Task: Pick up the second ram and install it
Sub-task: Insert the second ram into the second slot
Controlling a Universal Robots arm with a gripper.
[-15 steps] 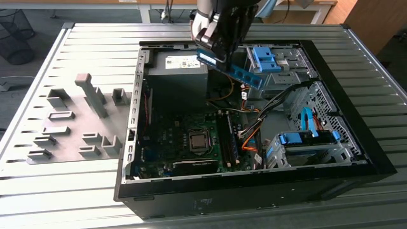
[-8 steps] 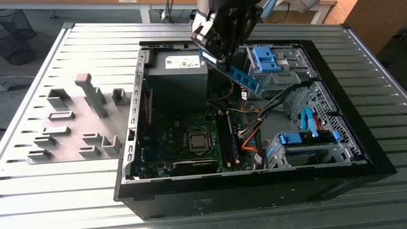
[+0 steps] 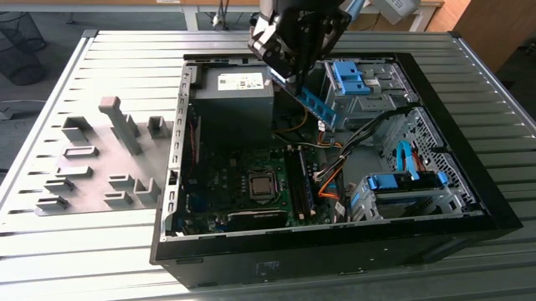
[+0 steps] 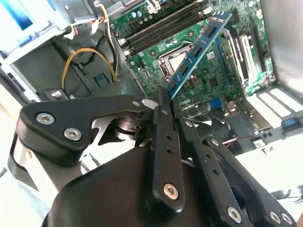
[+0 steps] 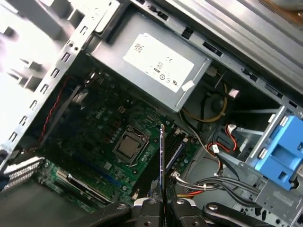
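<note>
A ribbed grey metal table [image 3: 75, 251] carries the open black computer case [image 3: 335, 241], with its green motherboard [image 3: 251, 188] bare inside. Over the case hangs the black gripper [image 3: 289, 78]. Its flat fingers [image 4: 163, 123] are pressed together on the middle of the second ram [image 3: 317, 105], a thin blue-green board with small black chips. The ram is held tilted in the air above the motherboard.
</note>
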